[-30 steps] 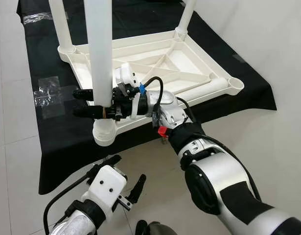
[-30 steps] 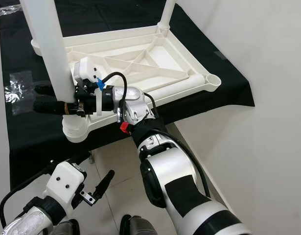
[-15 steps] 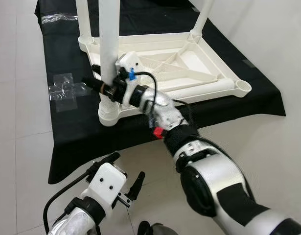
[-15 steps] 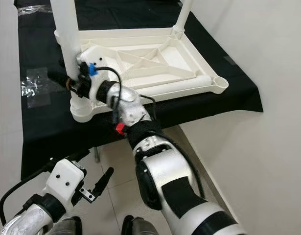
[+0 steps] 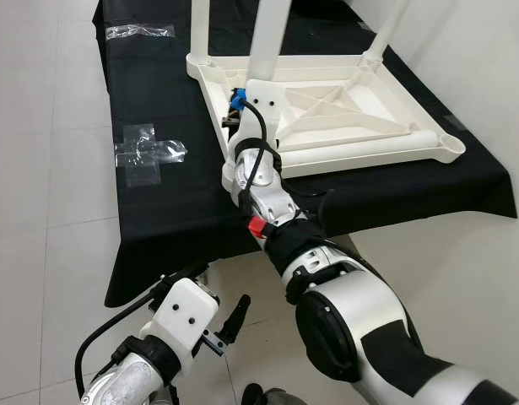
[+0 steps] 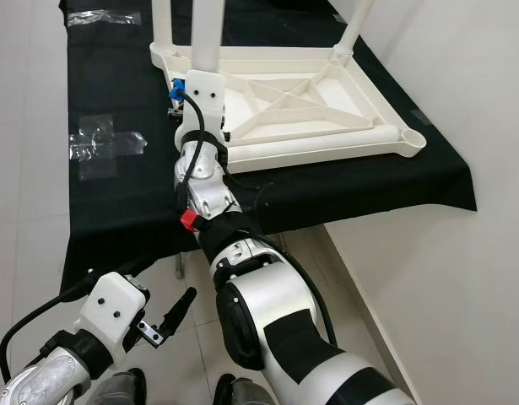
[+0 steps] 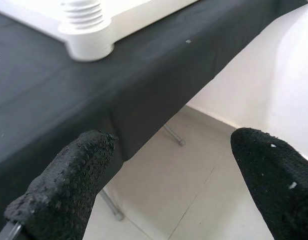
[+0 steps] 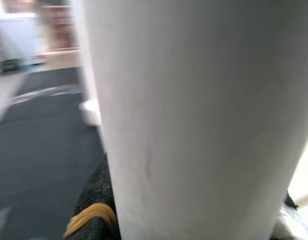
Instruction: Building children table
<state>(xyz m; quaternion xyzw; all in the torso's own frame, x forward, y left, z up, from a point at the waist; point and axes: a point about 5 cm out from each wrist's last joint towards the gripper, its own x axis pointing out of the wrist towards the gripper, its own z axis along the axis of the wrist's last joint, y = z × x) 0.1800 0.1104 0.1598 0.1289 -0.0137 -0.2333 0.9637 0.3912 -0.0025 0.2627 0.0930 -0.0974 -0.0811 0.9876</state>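
Observation:
A white plastic children's table [image 5: 369,157] lies upside down on a black cloth. Three white legs stand up from its corners. My right gripper [image 5: 240,110] is shut on the near-left table leg [image 5: 272,38] just above the corner, and its white wrist hides the fingers. In the right wrist view the table leg [image 8: 204,100] sits close up, with a black finger [image 8: 96,205] against it. The near-right corner socket [image 5: 451,148] holds no leg, and a white tube [image 5: 407,133] lies inside the rim beside it. My left gripper [image 7: 169,145] hangs open low over the floor.
The black cloth [image 5: 170,211] covers a low stand and hangs over its front edge. Clear tape patches [image 5: 149,156] stick to the cloth on the left. White floor tiles [image 5: 40,211] lie to the left and in front, and a white wall [image 5: 495,76] rises on the right.
The whole picture has shifted, so the camera moved. My right gripper stays shut on the leg, and its forearm now reaches straight ahead instead of leftward. The left arm hangs as before.

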